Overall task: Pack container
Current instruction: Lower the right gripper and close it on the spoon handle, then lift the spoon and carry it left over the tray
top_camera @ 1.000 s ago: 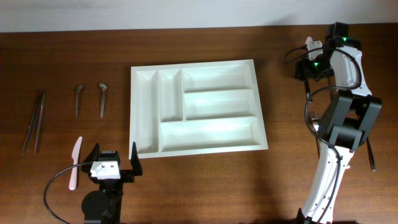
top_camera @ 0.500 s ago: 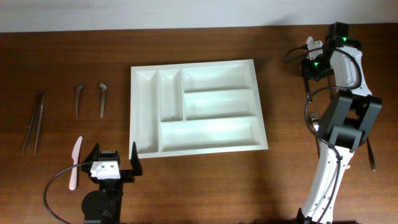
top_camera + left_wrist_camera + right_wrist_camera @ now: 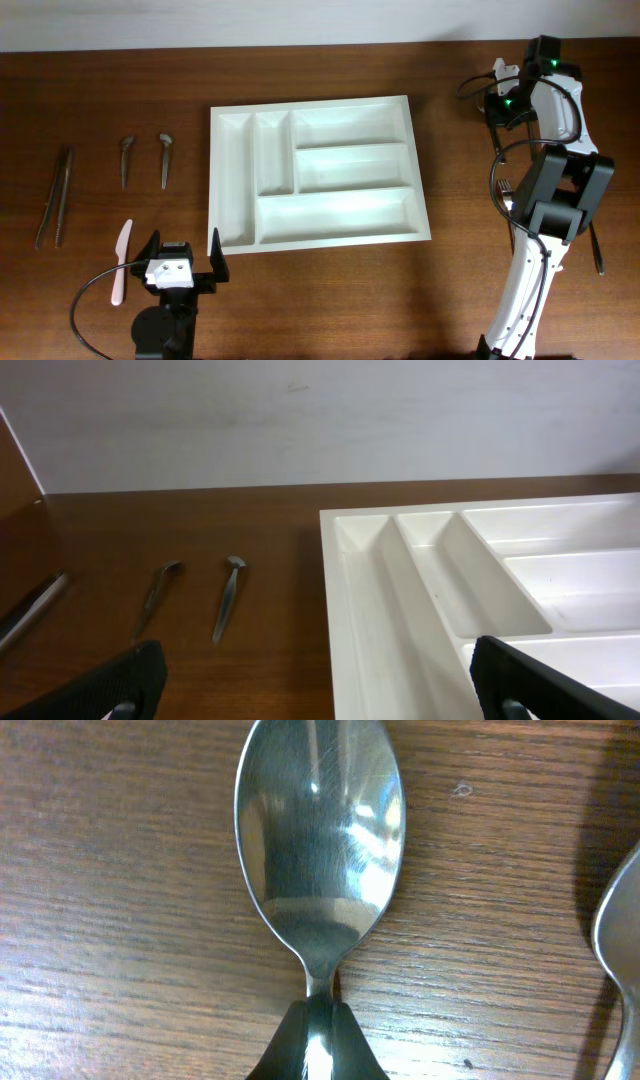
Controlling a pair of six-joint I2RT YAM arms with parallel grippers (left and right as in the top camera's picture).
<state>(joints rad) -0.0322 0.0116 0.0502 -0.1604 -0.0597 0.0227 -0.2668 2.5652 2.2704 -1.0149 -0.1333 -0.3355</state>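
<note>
The container [image 3: 214,180], a white five-compartment tray, lies empty at the table's centre; its left compartments [image 3: 380,610] also show in the left wrist view. My left gripper [image 3: 183,243] is open near the front edge, just off the tray's front-left corner, with nothing between its black fingers [image 3: 125,685]. My right gripper [image 3: 318,1035] is shut on the neck of a steel spoon [image 3: 318,850] that lies bowl-up on the wood. In the overhead view the right arm's wrist [image 3: 555,195] hides that spoon's bowl.
Left of the tray lie metal tongs [image 3: 55,195], two small steel utensils [image 3: 125,160] [image 3: 165,158] and a pink knife [image 3: 120,260]. By the right arm a fork [image 3: 503,188] and another utensil [image 3: 597,250] peek out. A second spoon's edge [image 3: 620,960] lies right of the held one.
My right gripper's jaws have closed onto the spoon's neck. Neither arm nor any object has shifted in the overhead view.
</note>
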